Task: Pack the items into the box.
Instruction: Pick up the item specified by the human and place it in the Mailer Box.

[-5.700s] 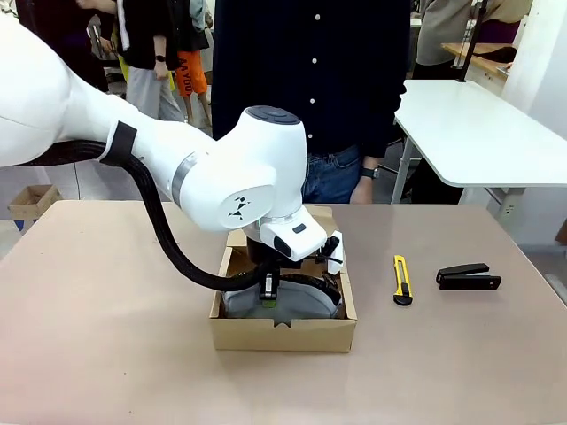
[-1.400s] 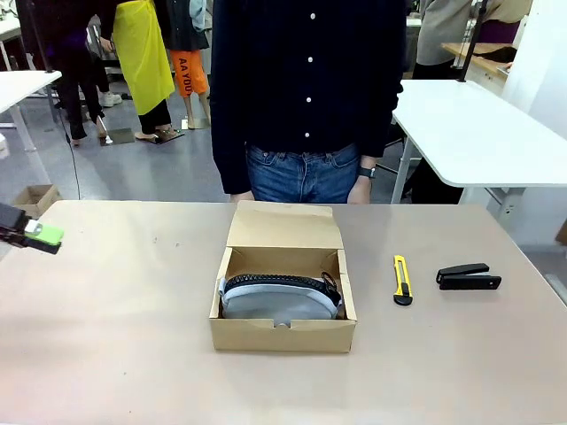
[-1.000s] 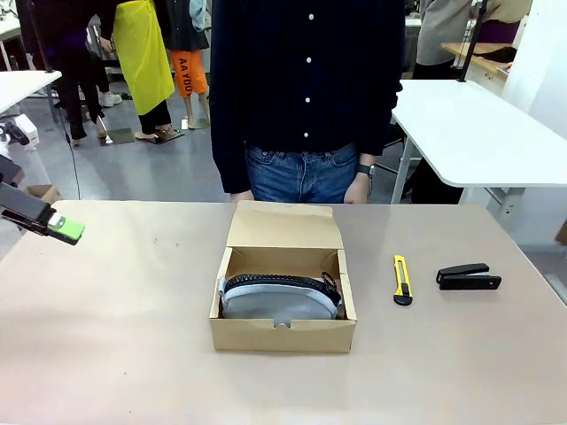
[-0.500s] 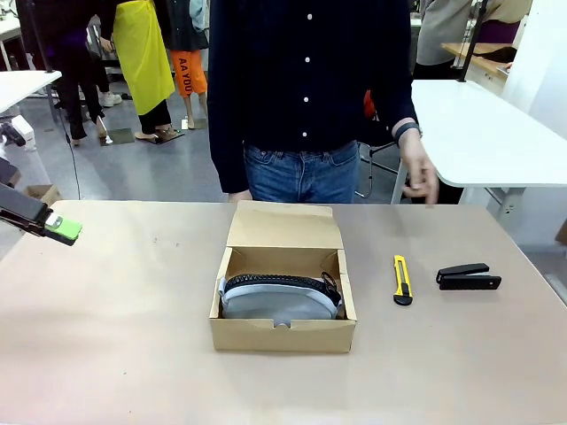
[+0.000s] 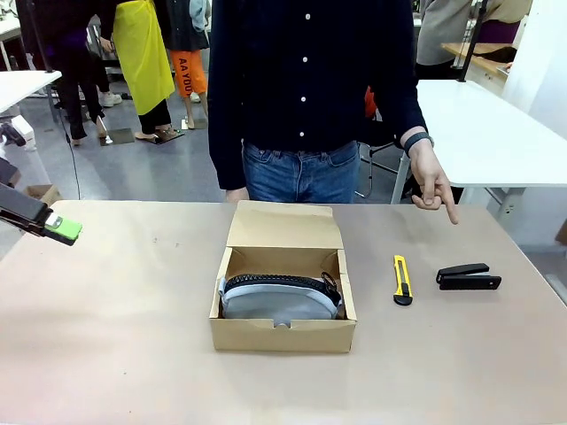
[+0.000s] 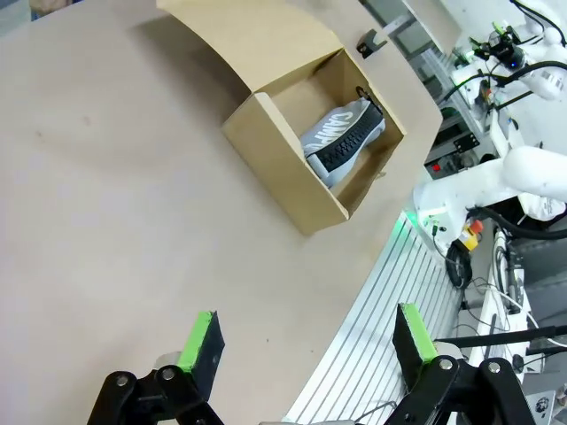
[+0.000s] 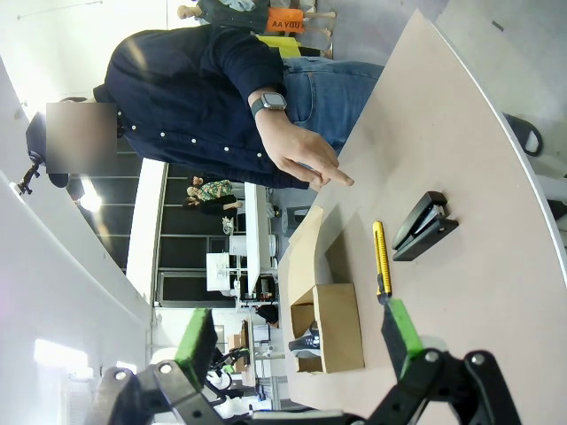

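Note:
The brown cardboard box (image 5: 283, 336) stands mid-table with its flap lid up. Inside it lies the grey zip pouch (image 5: 282, 299) with its black zipper edge. On the bare table to the right rests the black stapler (image 5: 468, 277), apart from both grippers. My left gripper (image 5: 55, 228) hovers at the far left edge; in the left wrist view it (image 6: 306, 341) is open and empty, with the box (image 6: 279, 159) and pouch (image 6: 341, 142) ahead. My right gripper (image 7: 299, 341) is open and empty too, with the stapler (image 7: 425, 226) and box (image 7: 341, 328) farther off.
A yellow-and-black utility knife (image 5: 402, 280) lies between box and stapler, also seen as the knife (image 7: 381, 257) from the right wrist. The person stands at the far side, one hand (image 5: 434, 188) pointing a finger down above the stapler. A white table (image 5: 478, 133) stands behind.
My left arm has withdrawn from the box to the table's left edge, leaving the pouch inside. The person's hand has risen at the right and now points down toward the stapler.

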Tool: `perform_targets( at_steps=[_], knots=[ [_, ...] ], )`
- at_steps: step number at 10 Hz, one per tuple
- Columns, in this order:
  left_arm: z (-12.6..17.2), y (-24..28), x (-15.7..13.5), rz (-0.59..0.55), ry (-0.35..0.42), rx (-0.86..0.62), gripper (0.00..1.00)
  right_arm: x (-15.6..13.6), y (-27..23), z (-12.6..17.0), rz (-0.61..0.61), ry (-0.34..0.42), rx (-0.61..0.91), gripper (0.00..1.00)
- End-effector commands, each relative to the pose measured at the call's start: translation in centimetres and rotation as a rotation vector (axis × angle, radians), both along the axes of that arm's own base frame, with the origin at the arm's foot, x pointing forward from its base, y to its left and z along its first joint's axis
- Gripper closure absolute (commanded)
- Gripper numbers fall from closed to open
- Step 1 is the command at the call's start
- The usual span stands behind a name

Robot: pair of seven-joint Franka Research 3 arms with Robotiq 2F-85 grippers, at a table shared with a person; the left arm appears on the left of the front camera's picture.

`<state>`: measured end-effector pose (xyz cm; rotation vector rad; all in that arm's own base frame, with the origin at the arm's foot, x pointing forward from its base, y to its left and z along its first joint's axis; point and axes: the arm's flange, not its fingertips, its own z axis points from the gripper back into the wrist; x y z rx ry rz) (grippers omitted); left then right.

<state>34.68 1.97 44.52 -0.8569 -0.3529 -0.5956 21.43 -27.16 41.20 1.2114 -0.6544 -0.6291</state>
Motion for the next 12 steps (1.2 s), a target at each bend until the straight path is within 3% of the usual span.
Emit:
perform_targets(
  at_steps=[1,5,6,7,8,9,11,12],
  knots=[
    [0.0,0.3,-0.1,-0.007,-0.012,0.003,0.00,0.2,-0.1,0.2,-0.010,-0.041,-0.002,0.00],
    [0.0,0.3,-0.1,-0.007,-0.012,0.003,0.00,0.2,-0.1,0.2,-0.010,-0.041,-0.002,0.00],
    [0.0,0.3,-0.1,-0.007,-0.012,0.003,0.00,0.0,0.0,0.0,0.000,0.000,0.000,0.00],
    [0.0,0.3,-0.1,-0.007,-0.012,0.003,0.00,1.8,1.3,1.1,0.165,-0.036,-0.117,0.00],
    [0.0,0.3,-0.1,-0.007,-0.012,0.003,0.00,4.1,3.1,2.8,0.362,-0.138,-0.304,0.00],
    [0.0,0.3,-0.1,-0.007,-0.012,0.003,0.00,5.6,4.9,3.8,0.566,-0.185,-0.409,0.00],
    [0.0,0.3,-0.1,-0.007,-0.012,0.003,0.00,8.2,8.1,5.3,0.799,-0.235,-0.588,0.00],
    [0.0,0.3,-0.1,-0.007,-0.012,0.003,0.00,9.3,10.6,5.9,0.944,-0.331,-0.661,0.00]
  ],
)
